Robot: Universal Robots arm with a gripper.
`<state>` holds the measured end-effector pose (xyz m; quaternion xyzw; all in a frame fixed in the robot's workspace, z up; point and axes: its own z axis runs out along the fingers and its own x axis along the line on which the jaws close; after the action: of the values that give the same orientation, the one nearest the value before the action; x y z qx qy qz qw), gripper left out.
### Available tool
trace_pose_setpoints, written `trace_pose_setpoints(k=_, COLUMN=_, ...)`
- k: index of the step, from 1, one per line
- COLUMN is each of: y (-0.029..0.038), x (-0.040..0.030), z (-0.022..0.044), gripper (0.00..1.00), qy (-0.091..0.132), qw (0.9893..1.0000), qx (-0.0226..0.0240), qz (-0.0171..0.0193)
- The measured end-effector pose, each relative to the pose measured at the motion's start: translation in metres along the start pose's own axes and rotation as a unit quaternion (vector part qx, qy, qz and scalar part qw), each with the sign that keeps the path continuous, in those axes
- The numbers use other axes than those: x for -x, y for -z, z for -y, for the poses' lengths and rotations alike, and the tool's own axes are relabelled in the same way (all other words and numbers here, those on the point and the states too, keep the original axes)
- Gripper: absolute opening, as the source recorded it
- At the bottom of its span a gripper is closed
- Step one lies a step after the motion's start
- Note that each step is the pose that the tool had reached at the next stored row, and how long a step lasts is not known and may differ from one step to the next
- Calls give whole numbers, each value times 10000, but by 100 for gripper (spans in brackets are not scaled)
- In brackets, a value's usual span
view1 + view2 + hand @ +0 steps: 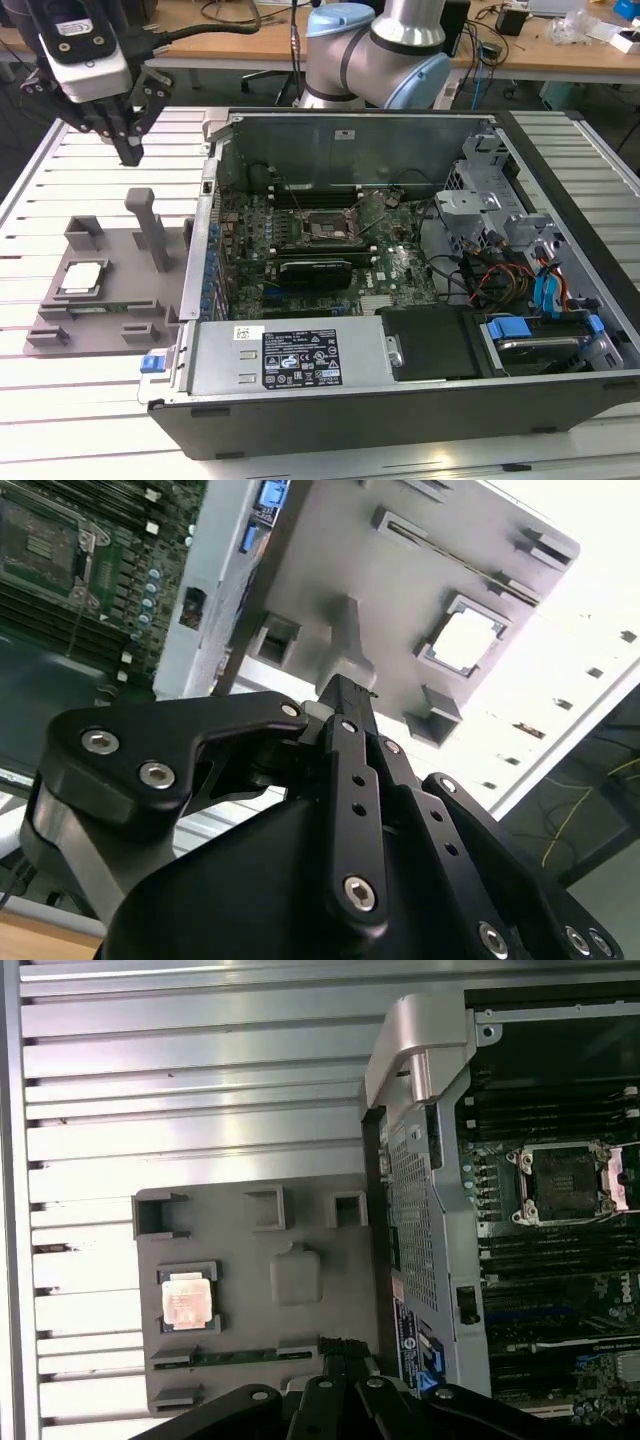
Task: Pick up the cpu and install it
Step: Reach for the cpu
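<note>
Well clr of cpu (82,278) edges: gripper (131,155)

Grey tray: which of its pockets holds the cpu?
The square bracketed pocket on the grey tray's side farthest from the computer case: the cpu's pale metal top shows in it, unlike the smaller pockets.

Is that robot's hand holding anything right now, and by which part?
Nothing. The hand hangs empty in the air; the small square silver chip lies in its grey plastic tray.
</note>
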<state>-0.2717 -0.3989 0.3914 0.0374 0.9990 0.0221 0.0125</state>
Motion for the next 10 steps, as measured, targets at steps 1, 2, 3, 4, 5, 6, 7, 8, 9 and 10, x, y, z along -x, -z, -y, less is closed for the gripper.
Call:
trace_pose_setpoints(k=1, y=0, x=-44, z=3, gripper=11, qy=-1, qw=10000, qx=0, qz=0)
trace_pose_setpoints(k=2, y=0, x=-119, z=9, gripper=11, qy=-1, qw=10000, qx=0, qz=0)
trace_pose_setpoints(k=3, y=1, x=-151, z=11, gripper=11, qy=0, qw=10000, qx=0, qz=0)
trace_pose_setpoints(k=4, y=0, x=-189, z=14, gripper=11, qy=0, qw=10000, qx=0, qz=0)
trace_pose_setpoints(k=5, y=0, x=-243, z=18, gripper=11, qy=0, qw=10000, qx=0, qz=0)
trace_pose_setpoints(k=6, y=0, x=-296, z=22, gripper=11, qy=-1, qw=10000, qx=0, qz=0)
trace_pose_setpoints(k=7, y=0, x=-358, z=27, gripper=11, qy=-1, qw=10000, qx=0, qz=0)
trace_pose_setpoints(k=8, y=0, x=-399, z=30, gripper=11, qy=0, qw=10000, qx=0, qz=0)
trace_pose_setpoints(k=9, y=1, x=-434, z=33, gripper=11, qy=0, qw=10000, qx=-1, qz=0)
trace_pose_setpoints(k=10, y=0, x=-460, z=35, gripper=11, qy=0, qw=10000, qx=0, qz=0)
